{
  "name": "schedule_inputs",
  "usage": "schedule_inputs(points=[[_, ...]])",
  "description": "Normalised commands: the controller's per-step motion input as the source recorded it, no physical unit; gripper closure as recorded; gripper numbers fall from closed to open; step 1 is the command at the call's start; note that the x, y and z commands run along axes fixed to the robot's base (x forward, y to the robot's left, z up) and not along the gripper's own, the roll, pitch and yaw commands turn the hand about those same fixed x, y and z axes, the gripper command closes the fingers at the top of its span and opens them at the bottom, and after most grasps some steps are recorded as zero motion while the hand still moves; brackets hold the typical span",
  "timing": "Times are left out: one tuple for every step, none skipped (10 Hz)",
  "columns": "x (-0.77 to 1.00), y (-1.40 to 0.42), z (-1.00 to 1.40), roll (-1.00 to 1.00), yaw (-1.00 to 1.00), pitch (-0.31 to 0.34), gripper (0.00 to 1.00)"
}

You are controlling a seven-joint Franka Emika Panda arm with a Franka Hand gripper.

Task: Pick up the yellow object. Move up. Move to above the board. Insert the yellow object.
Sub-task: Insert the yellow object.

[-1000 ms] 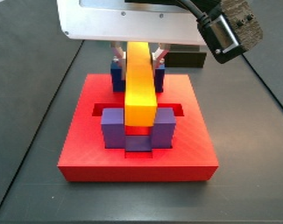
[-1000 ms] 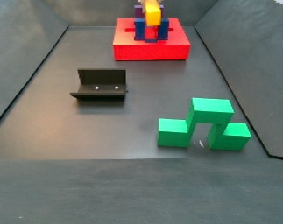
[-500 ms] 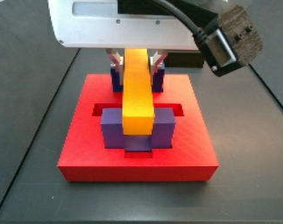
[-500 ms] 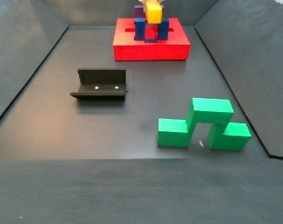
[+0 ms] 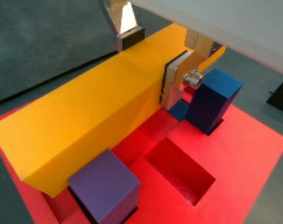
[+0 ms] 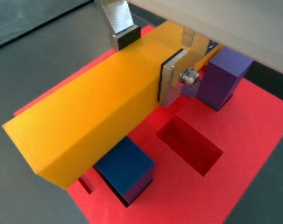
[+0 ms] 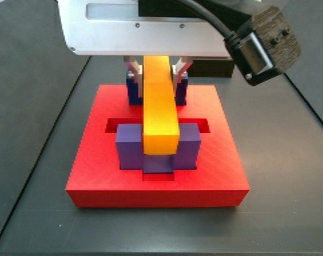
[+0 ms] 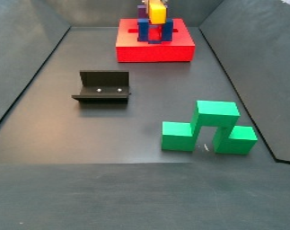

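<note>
The yellow object (image 7: 157, 100) is a long orange-yellow bar held level in my gripper (image 7: 156, 68), which is shut on its far half. It lies along the middle of the red board (image 7: 157, 186), between the blue-purple posts (image 7: 130, 150), with its near end between the two front posts. In both wrist views the bar (image 5: 96, 114) (image 6: 96, 105) fills the frame between the silver fingers (image 5: 179, 80) (image 6: 173, 77), above the board's recessed slots (image 5: 185, 171) (image 6: 190, 144). In a side view the board (image 8: 159, 52) stands at the far end of the floor.
The dark fixture (image 8: 101, 87) stands on the floor left of middle. Green blocks (image 8: 209, 126) sit clustered at the near right. Dark walls border the floor. A black wrist camera (image 7: 264, 45) juts out to the gripper's right.
My gripper has shifted a little with the yellow bar, keeping it at about the same height between the posts. Over the last half second it has hardly moved.
</note>
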Motion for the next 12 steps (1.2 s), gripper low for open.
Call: schedule_inputs(points=[[0.15, 0.00, 0.00, -0.11, 0.07, 0.000, 1.00], [0.09, 0.00, 0.00, -0.11, 0.08, 0.000, 1.00], [0.01, 0.01, 0.00, -0.15, 0.07, 0.000, 1.00], [0.00, 0.00, -0.01, -0.15, 0.05, 0.000, 1.00], [0.00, 0.00, -0.02, -0.19, 0.03, 0.000, 1.00], [-0.03, 0.01, -0.05, -0.24, 0.02, -0.016, 1.00], [-0.01, 0.01, -0.07, -0.28, 0.00, -0.004, 1.00], [0.00, 0.02, -0.10, -0.28, 0.00, 0.000, 1.00], [0.00, 0.02, -0.11, -0.28, 0.00, 0.000, 1.00], [0.00, 0.03, -0.10, -0.29, 0.00, 0.000, 1.00], [0.00, 0.00, -0.11, -0.27, 0.00, 0.000, 1.00], [0.00, 0.00, -0.09, -0.25, 0.00, 0.000, 1.00]])
